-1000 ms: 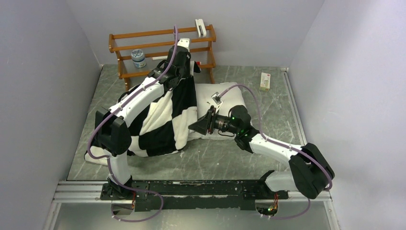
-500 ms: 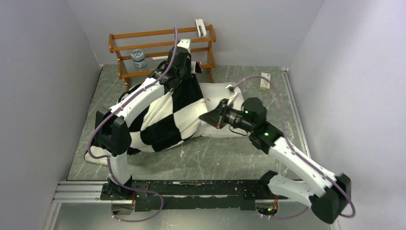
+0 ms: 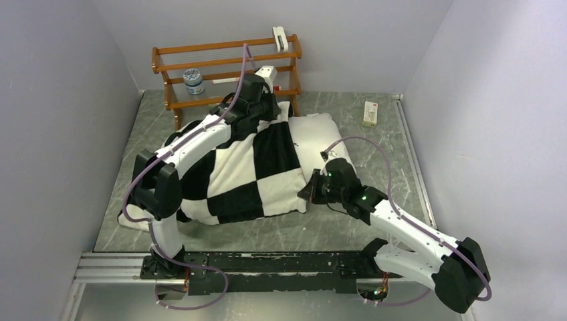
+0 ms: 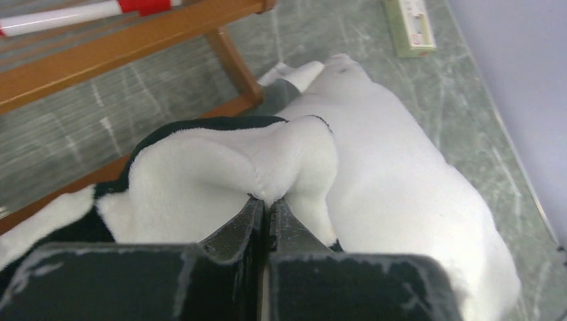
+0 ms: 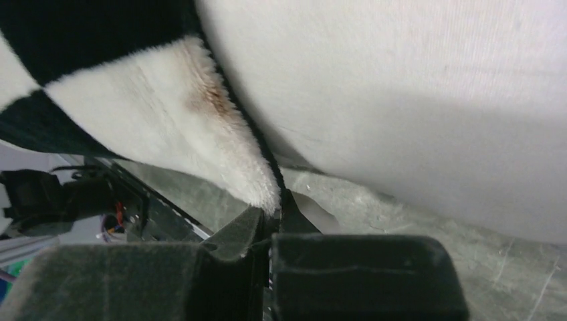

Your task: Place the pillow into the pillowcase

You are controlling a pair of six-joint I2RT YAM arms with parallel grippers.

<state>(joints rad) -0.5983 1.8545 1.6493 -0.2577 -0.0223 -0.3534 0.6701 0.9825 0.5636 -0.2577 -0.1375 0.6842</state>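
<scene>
Left tool (image 4: 266, 200): fingers pressed together, pinching a fold of the pillowcase (image 4: 220, 167) at its open hem, on the far side near the wooden rack (image 3: 227, 67).

Right tool (image 5: 277, 200): also clamped shut, nipping the near corner of the same hem where a white plush square ends. There is a small brownish mark on the pile there.

Step in hand, as I read it: drawing the mouth of the case over the pillow (image 3: 323, 134), one tool at each side of the opening.

Case looks thick and floppy, with big black and white squares, and lies draped over most of the pillow across the middle of the table (image 3: 381, 167). Hem runs across the pillow's width.

Pillow is plain white, plump and smooth. Only its right end is bare, poking out past the hem towards the small box (image 3: 370, 114). Whether its underside sits inside the case I cannot tell.

Next move calls for both tools to let go of the hem and grip it anew, then drag it rightwards together, evenly, with the mouth lifted enough to clear the bulge. An uneven pull would likely skew the case or slide the whole pillow along.
</scene>
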